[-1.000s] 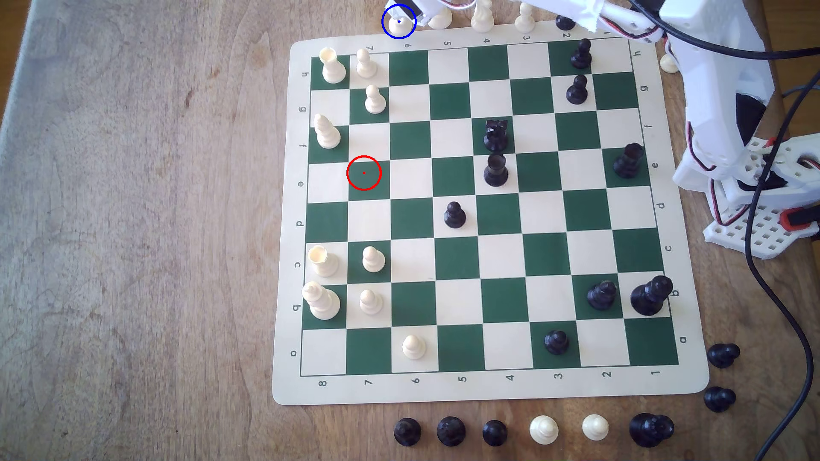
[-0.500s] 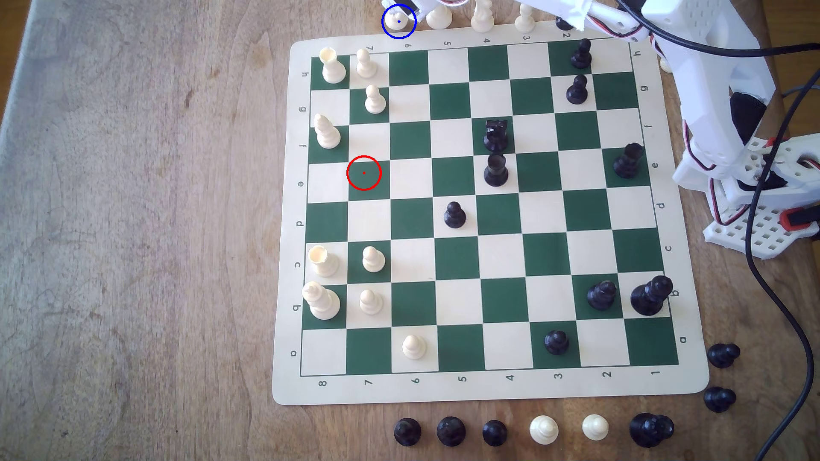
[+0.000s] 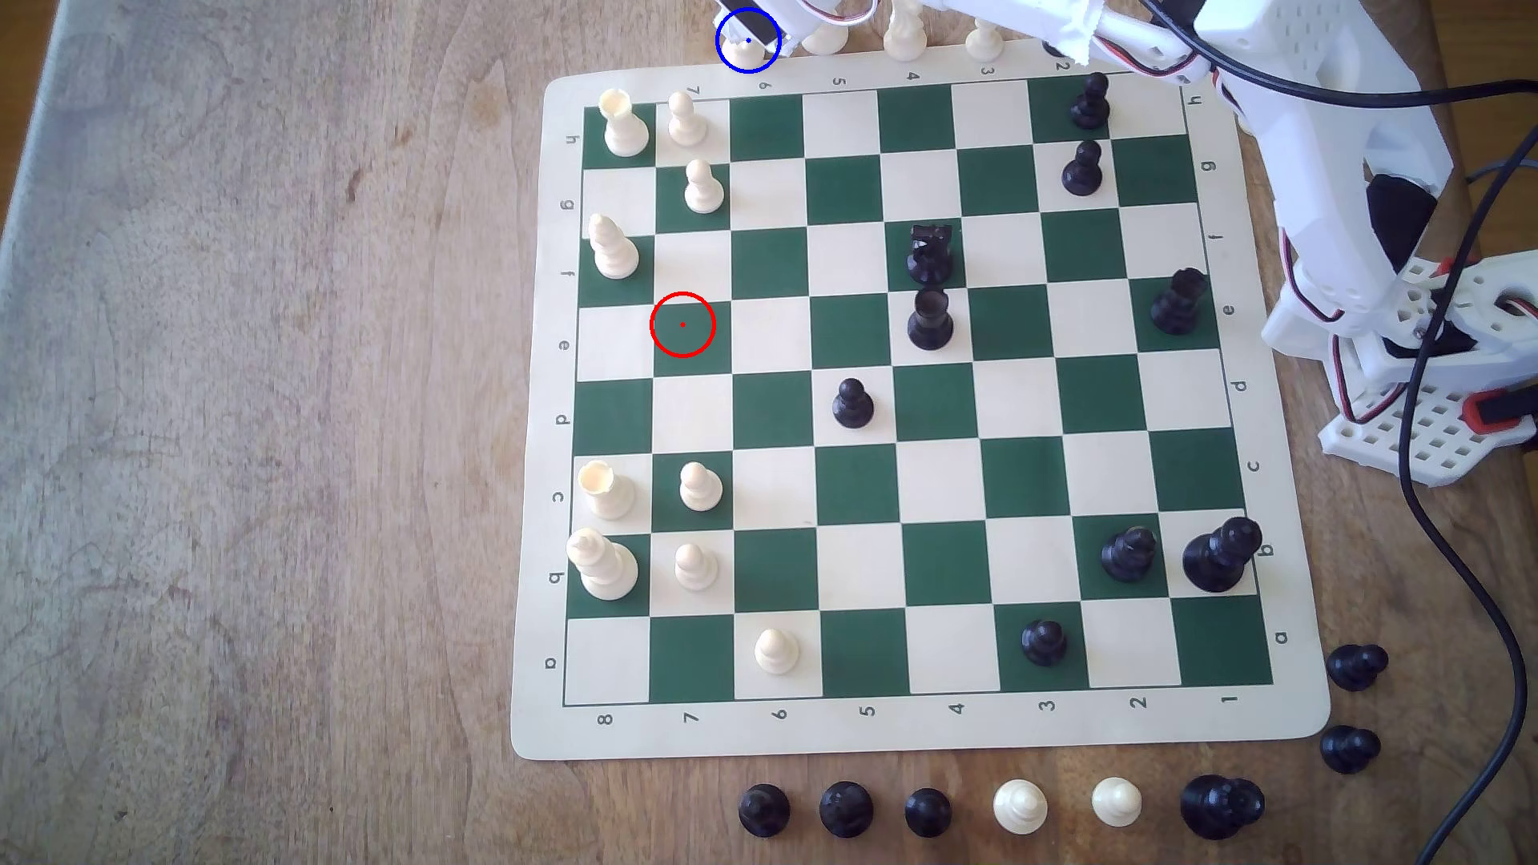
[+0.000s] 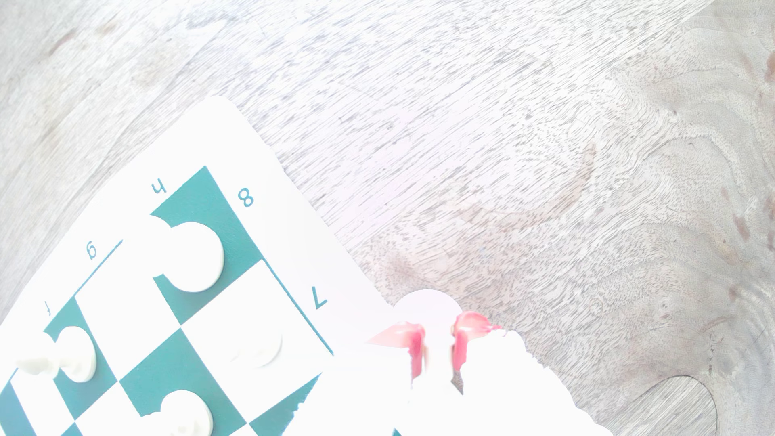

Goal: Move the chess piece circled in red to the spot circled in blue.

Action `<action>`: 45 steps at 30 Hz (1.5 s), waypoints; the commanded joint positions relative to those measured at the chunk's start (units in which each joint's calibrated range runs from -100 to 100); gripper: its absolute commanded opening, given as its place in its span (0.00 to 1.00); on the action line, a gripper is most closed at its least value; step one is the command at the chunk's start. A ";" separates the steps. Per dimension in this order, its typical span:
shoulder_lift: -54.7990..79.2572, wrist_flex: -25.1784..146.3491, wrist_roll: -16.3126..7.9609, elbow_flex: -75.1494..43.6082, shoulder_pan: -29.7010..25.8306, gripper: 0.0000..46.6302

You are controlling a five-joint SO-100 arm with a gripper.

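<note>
a: where is the white knight?

b: inside the blue ring, on the bare wood table, just beyond the top edge of the chess mat in the exterior view, above the file marked 6. its round base shows washed out in the wrist view.

a: state of the gripper?

b: its two pink-tipped fingers stand on either side of the knight, with a narrow gap between them. glare hides the contact, so i cannot tell whether it grips or has let go.

a: the red ring?

b: it marks a green square on the mat with no piece on it.

a: surroundings?

b: a row of white pieces stands beside the knight toward the exterior view's right, partly under the white arm. a white rook and white pawn sit at the mat's top-left corner.
</note>
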 commanded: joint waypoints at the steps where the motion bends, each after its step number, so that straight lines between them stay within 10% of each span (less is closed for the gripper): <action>1: -1.32 -0.97 0.39 -5.10 0.05 0.01; 5: -1.41 -0.97 0.63 -5.10 0.20 0.02; 11: -1.58 -0.97 0.73 -5.10 0.20 0.29; 40: -28.83 5.74 0.93 15.48 0.36 0.30; 45: -46.91 5.99 0.83 33.97 -2.92 0.32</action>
